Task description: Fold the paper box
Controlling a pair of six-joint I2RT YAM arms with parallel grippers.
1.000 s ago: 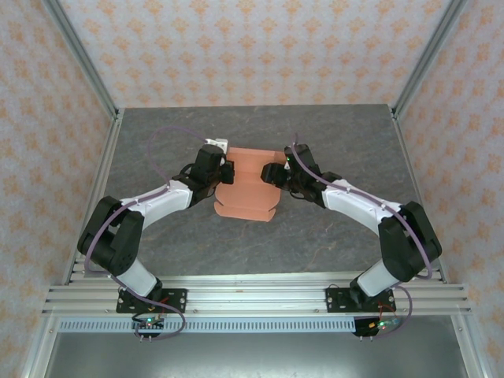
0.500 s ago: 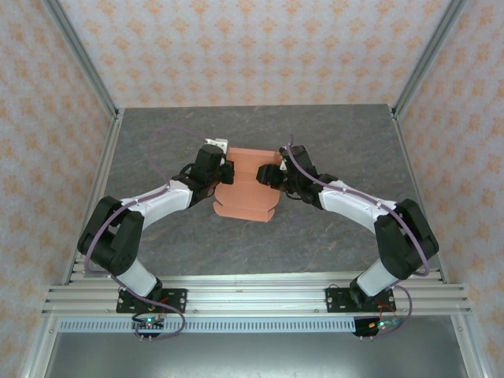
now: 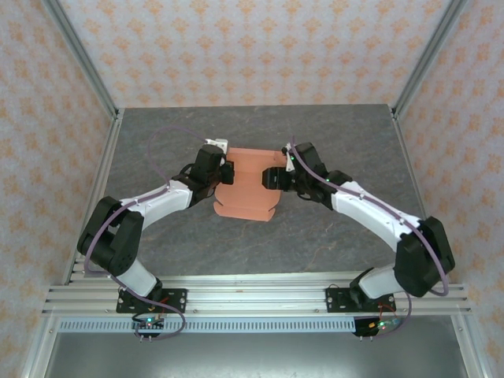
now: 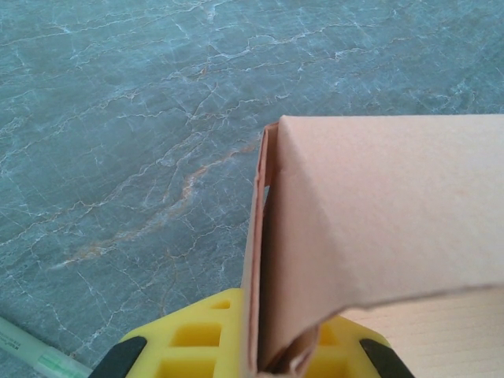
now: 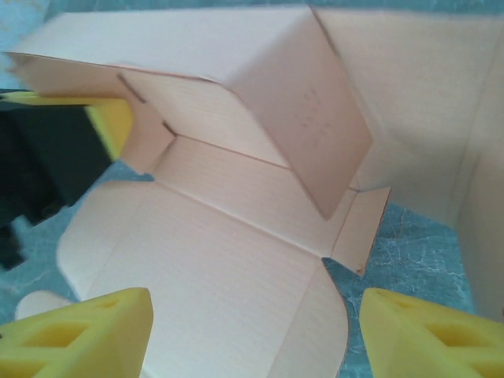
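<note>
Paper box [image 3: 246, 187], a salmon-orange die-cut sheet partly folded up, sits near the middle of the grey marbled table [image 3: 331, 236], between the two arms. Its near edge, with rounded flaps, lies flat on the table; its far part stands raised.

On the left, the left gripper [image 3: 226, 172] meets the box's left edge about midway along. In the left wrist view its yellow fingertips [image 4: 197, 346] sit at the bottom, pressed close together on a doubled fold of the box [image 4: 378, 228], so this gripper is clamped narrow on the card. The fold rises upright from between the pads, and a wider panel bends off to the right over the table [image 4: 118, 142].

On the right, the right gripper [image 3: 273, 176] hangs over the box's right part. In the right wrist view its two yellow fingertips [image 5: 87, 335] stand well apart at the bottom corners, wide, with nothing between them but the flat panel of the box [image 5: 205, 260] lying below. Beyond that panel a folded wall slopes up, and a taller wall stands at the far right. The other gripper's yellow pad [image 5: 110, 122] shows at the left, against the box's left flap.

Farther back, a small white mount sits on the left gripper itself.
</note>
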